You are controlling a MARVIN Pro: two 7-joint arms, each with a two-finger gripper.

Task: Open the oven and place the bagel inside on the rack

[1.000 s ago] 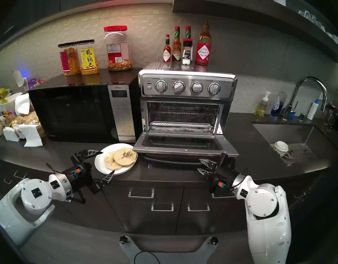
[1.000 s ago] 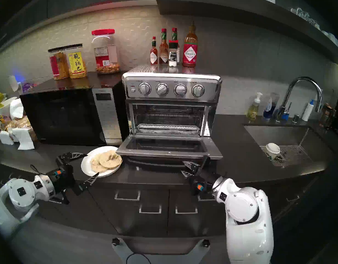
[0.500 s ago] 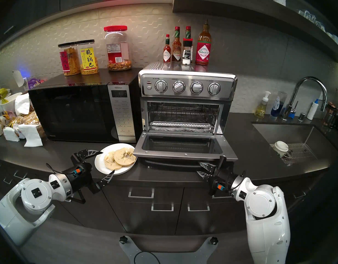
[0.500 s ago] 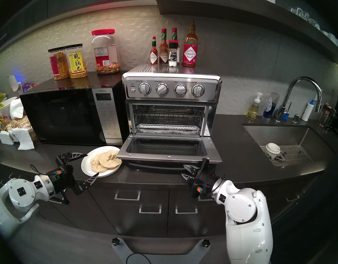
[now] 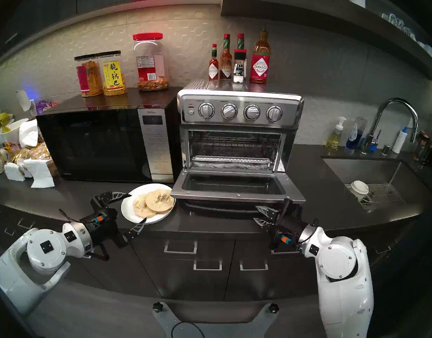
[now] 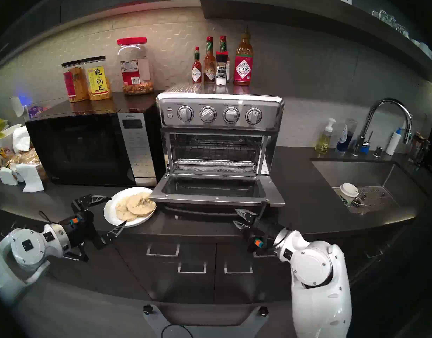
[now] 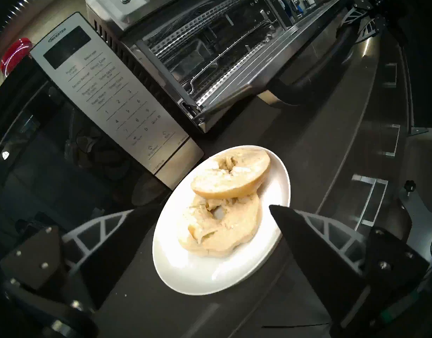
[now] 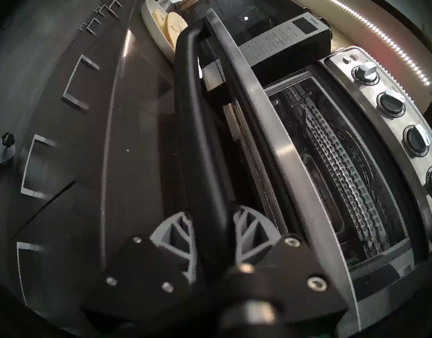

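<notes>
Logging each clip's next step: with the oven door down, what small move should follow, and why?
Probably release the door handle: the right pincer is shut on it, and the oven door lies fully open. The bagel sits on its plate between the open left pincer's fingers.

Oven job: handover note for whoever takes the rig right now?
Right gripper: shut on the door handle, oven door folded down flat.
Left gripper: open, its fingers on either side of the white plate, nothing held.
Bagel: two halves, overlapping, on the plate beside the door's left corner.
Rack: inside the cavity, bare; foil-lined tray below it.
Done: door open. Left: release the handle, pick up the bagel, set it on the rack.
</notes>
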